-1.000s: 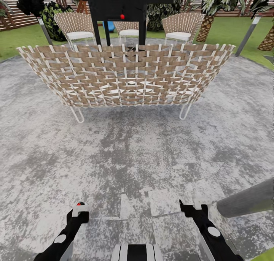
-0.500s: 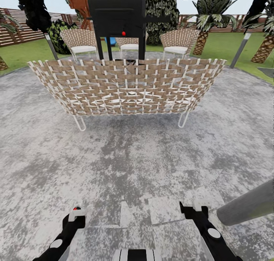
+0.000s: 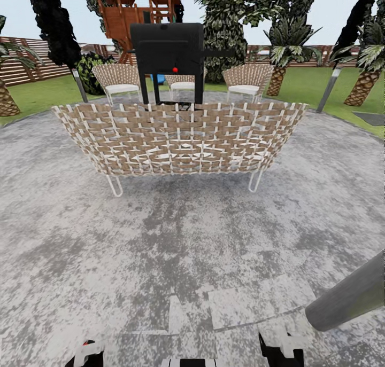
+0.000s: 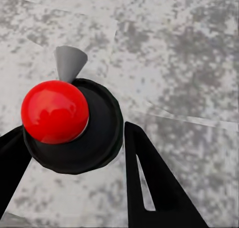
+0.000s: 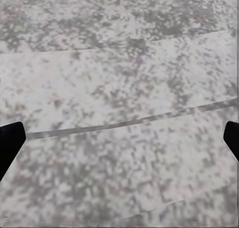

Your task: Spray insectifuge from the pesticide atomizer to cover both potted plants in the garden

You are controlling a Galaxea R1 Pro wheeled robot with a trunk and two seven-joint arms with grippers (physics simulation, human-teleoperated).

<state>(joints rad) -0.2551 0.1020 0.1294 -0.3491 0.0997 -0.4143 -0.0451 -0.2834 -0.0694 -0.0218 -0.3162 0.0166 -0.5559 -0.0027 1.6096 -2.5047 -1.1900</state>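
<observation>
The pesticide atomizer point(image 4: 94, 133), a small dark bottle with a round red top point(image 4: 55, 111) and a grey nozzle, sits between the black fingers point(image 4: 154, 188) of my left gripper point(image 4: 74, 133), which is shut on it. In the head view the left gripper point(image 3: 86, 352) pokes in at the bottom edge over the grey patio point(image 3: 187, 233). My right gripper point(image 3: 279, 348) is low on the other side. The right wrist view has the right gripper point(image 5: 119, 138) open, with bare paving between its fingertips. The potted plants are out of view. Green garden lawn point(image 3: 43, 97) rings the patio.
A wide woven sofa point(image 3: 179, 137) stands across the patio ahead, its back towards me. Behind it are a black grill point(image 3: 168, 49) and woven chairs point(image 3: 117, 78). A thick grey pole point(image 3: 347, 297) slants in close at the lower right. Palms point(image 3: 283, 52), lamp posts point(image 3: 326, 92) and a fence lie beyond.
The head camera has tilted up, so sofa, grill and trees sit lower in the picture and both arms have slid down to the bottom edge. The left gripper's hold looks unchanged.
</observation>
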